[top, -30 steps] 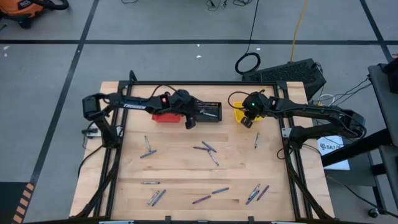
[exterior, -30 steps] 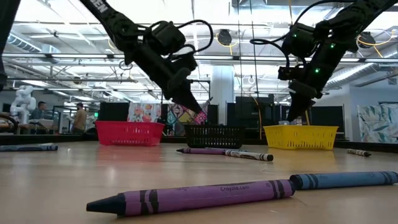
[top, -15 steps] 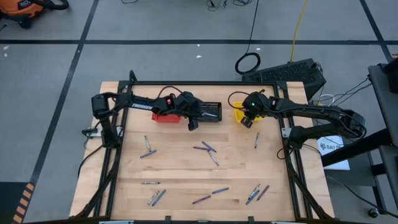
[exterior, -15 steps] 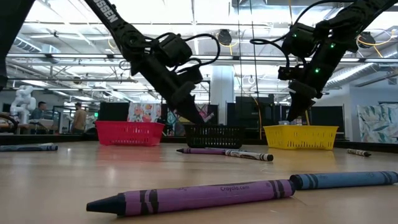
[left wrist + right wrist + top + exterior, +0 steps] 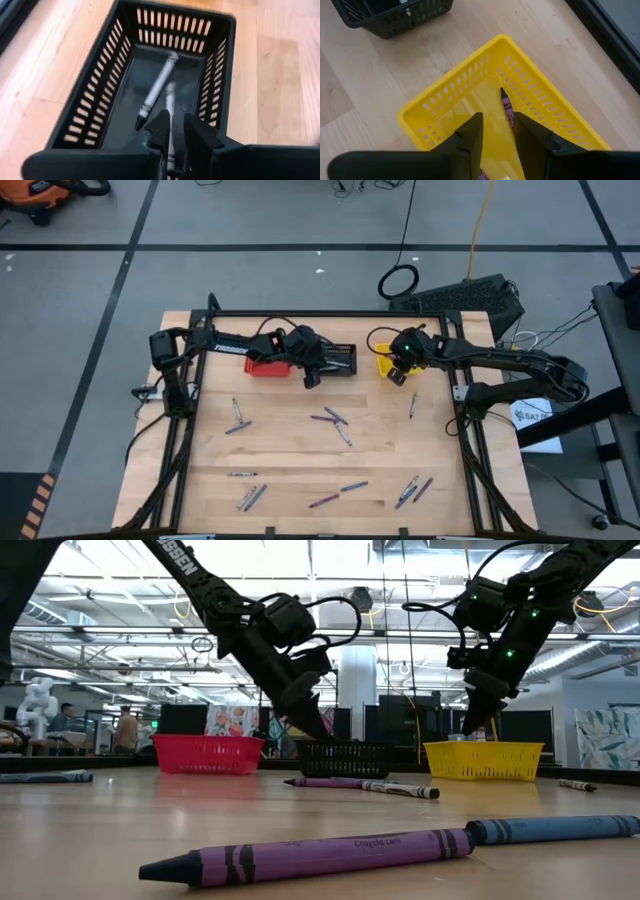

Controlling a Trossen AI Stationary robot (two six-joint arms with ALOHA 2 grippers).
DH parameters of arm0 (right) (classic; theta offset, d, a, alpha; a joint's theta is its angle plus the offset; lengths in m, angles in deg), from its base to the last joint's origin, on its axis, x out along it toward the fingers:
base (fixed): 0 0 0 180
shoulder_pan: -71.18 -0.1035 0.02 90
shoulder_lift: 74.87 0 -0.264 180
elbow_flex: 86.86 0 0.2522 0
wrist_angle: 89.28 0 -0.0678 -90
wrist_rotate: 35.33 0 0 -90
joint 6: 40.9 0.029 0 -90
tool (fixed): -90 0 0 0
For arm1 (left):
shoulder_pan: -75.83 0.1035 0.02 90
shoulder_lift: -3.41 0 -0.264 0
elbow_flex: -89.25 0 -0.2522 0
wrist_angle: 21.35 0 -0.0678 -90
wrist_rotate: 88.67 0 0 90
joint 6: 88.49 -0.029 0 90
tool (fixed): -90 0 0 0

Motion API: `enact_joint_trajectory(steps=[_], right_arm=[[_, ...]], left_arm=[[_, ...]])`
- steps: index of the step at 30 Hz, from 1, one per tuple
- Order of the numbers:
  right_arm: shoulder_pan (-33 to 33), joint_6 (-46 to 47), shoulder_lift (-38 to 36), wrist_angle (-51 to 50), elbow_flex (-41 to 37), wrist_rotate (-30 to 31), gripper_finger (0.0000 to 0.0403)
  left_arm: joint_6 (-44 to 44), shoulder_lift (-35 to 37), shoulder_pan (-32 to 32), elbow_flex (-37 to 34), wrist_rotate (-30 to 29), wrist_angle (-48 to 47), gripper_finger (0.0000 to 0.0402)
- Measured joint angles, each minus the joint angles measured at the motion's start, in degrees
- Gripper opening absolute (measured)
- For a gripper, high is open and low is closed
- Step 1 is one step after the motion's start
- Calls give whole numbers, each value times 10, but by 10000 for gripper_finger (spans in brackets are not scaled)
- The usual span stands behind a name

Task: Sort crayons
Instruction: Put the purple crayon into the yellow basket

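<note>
1. Landmark = black basket [image 5: 338, 360], far edge of table [image 5: 300, 450], w/ red basket [image 5: 265, 367] just beside it and yellow basket [image 5: 385, 366] on its other side.
2. Left hand [image 5: 172, 131] hangs over black basket, fingers a little apart, nothing between them; prob. there to drop a grey crayon in. Two grey crayons [image 5: 157, 92] in it, counting that one.
3. Right hand [image 5: 495, 131] hovers over yellow basket, fingers apart, empty; a purple crayon [image 5: 507, 109] lies inside, so likely that colour's bin.
4. Loose crayons [image 5: 330, 418] scattered on table nearer the front than black basket, well apart from it: sorting far from done.
5. Wrist views show basket contents; high view does so less clearly. Low view shows both hands clear above the rims, plus a big purple crayon [image 5: 310, 858] close up; high view alone gives the whole spread.
</note>
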Motion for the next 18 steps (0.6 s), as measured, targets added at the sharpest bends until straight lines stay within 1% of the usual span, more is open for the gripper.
enact_joint_trajectory(steps=[5,9,13,18], right_arm=[[0,0,0,3,0,0,96],[0,-1,0,18,0,0,96],[0,-2,0,48,0,1,96],[-2,5,-4,63,0,-3,96]], left_arm=[[0,0,0,1,-5,-2,61],[-2,10,0,22,-9,-39,61],[-27,46,-4,41,-14,-85,61],[-31,124,-13,43,-18,-165,61]])
